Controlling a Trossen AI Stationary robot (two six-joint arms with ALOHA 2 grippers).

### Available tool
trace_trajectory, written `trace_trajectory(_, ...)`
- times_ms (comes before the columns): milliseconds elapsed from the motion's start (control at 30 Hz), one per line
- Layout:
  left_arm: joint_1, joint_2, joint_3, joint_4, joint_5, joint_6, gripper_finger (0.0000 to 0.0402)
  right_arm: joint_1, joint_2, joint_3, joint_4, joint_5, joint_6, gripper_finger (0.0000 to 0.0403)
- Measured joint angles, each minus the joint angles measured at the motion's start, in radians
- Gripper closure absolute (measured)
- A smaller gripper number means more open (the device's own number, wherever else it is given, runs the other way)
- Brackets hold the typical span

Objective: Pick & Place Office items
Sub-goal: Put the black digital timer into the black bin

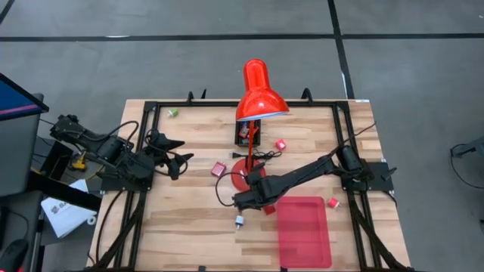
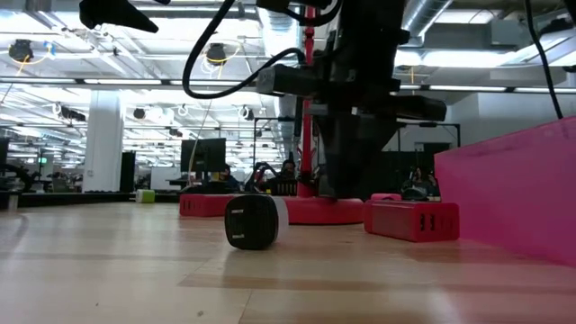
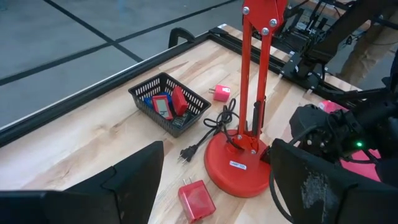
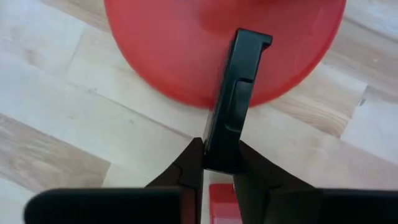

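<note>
No legible text; small white label on lamp base [image 3: 239, 167], too small to read.

One lamp [image 1: 257, 94], one basket [image 1: 247, 137], one tray [image 1: 304, 230], two arms, six loose small items on table.

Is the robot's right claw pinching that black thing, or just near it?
Touching. In the right wrist view the right gripper has both fingers pressed against the sides of the black piece, with no gap showing, beside the lamp base.
</note>
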Motion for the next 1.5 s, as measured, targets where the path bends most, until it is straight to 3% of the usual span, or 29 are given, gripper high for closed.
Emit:
trace_trajectory(367, 0.0, 0.0, 0.0, 0.001, 0.001, 0.0, 0.0117, 0.081, -0.047, 0.002, -0.152, 0.027, 0.136, 0.0352)
trace_trajectory(567, 0.0, 0.0, 0.0, 0.001, 0.001, 0.0, 0.0117, 0.13, -0.16, 0.003, -0.269, 0.136, 0.251, 0.0352)
trace_trajectory(800, -0.001, 0.0, 0.0, -0.001, 0.019, 0.003, 0.0117, 0.133, -0.319, 0.003, -0.54, 0.278, 0.377, 0.0352)
trace_trajectory(967, -0.023, 0.0, 0.0, -0.078, 0.127, 0.037, 0.0117, 0.063, -0.498, -0.088, -0.542, 0.375, 0.245, 0.0352)
trace_trajectory(1100, -0.065, 0.0, 0.0, -0.159, 0.155, -0.001, 0.0117, -0.034, -0.687, -0.265, -0.439, 0.382, 0.067, 0.0352)
trace_trajectory(1233, -0.095, 0.0, 0.0, -0.187, 0.141, -0.013, 0.0117, -0.184, -0.939, -0.516, -0.083, 0.279, -0.234, 0.0352)
trace_trajectory(1333, -0.095, 0.0, 0.0, -0.188, 0.079, -0.05, 0.0117, -0.356, -1.091, -0.689, 0.219, 0.091, -0.421, 0.0352)
trace_trajectory(1500, -0.073, 0.0, 0.0, -0.149, 0.016, -0.079, 0.0117, -0.621, -1.121, -0.836, 0.453, -0.233, -0.57, 0.0352)
